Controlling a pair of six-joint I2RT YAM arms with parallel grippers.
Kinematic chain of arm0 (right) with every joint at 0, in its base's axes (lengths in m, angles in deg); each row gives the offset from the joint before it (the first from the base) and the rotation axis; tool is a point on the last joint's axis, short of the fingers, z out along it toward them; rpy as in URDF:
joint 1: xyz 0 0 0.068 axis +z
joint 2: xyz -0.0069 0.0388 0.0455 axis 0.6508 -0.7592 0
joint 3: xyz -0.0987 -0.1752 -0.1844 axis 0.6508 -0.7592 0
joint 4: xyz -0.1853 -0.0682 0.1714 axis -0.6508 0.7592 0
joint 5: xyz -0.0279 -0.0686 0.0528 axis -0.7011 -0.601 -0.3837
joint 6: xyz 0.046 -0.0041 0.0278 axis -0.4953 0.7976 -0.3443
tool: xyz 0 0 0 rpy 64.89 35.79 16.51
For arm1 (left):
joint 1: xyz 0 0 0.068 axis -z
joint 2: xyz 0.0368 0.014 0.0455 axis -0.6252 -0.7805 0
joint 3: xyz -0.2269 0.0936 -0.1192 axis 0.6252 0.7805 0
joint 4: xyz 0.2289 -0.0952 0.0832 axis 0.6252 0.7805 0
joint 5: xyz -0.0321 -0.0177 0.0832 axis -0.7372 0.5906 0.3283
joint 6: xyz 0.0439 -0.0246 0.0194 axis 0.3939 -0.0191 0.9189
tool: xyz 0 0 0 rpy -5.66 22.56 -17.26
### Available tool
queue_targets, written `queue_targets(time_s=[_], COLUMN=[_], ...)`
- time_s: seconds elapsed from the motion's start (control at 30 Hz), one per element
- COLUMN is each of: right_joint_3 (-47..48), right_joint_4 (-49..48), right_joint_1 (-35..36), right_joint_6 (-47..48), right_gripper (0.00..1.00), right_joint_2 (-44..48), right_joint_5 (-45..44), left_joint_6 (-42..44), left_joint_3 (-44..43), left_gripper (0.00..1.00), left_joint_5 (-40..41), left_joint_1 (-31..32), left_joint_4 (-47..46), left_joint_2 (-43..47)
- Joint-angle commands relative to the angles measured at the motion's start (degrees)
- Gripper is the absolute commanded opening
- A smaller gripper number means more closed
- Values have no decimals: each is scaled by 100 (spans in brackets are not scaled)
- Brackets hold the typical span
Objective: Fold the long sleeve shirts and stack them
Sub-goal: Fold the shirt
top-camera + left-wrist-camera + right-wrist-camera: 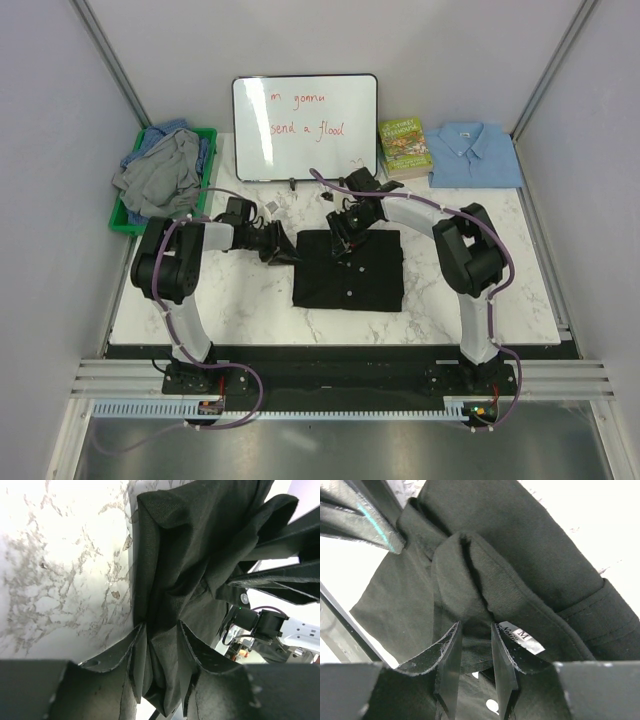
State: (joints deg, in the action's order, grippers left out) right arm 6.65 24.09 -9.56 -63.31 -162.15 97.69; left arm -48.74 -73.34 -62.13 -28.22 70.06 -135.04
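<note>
A plain black long sleeve shirt (350,272) lies folded into a rectangle at the middle of the marble table (230,300). My left gripper (284,250) is at its left edge, nearer the far corner. It is open, and a loose bunch of the black fabric (200,545) sits between its fingers (159,630). My right gripper (342,240) is over the shirt, in from the far edge near the collar. It is open around the rolled collar (470,580), beside a white size label (522,637). A folded light blue shirt (475,152) lies at the back right.
A green bin (125,222) at the back left holds crumpled grey and blue shirts (160,170). A whiteboard (305,125) leans against the back wall, and a green-covered book (403,148) lies next to it. Walls close in the table on the left and right.
</note>
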Motion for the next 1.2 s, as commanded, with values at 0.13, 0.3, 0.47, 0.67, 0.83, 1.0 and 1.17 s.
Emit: queue_targets(time_s=[0.13, 0.3, 0.47, 0.67, 0.83, 1.0, 1.17], right_joint_3=[-26, -17, 9, -78, -596, -1736, -2416], right_joint_4=[-103, -112, -104, 37, 554, 784, 662], right_joint_1=[-37, -37, -37, -457, -1249, -2505, -3052], right_joint_6=[23, 23, 23, -83, 23, -12, -109], right_gripper=[37, 37, 38, 48, 53, 53, 37], right_joint_2=[-160, -178, -134, 384, 1280, 2018, 1976], right_joint_5=[21, 48, 65, 539, 1013, 1313, 761], left_joint_6=[-372, -425, -513, -381, -135, -109, 32], left_joint_3=[268, 251, 259, 137, 40, -109, -259], left_gripper=[38, 36, 31, 2, 2, 2, 2], left_joint_5=[-495, -592, -513, -390, -258, -249, -266], left_joint_1=[112, 244, 262, 253, 200, 191, 183], left_joint_4=[-910, -1103, -1165, -745, -304, -181, 3], left_joint_2=[-87, -104, -210, -61, -131, -473, -641])
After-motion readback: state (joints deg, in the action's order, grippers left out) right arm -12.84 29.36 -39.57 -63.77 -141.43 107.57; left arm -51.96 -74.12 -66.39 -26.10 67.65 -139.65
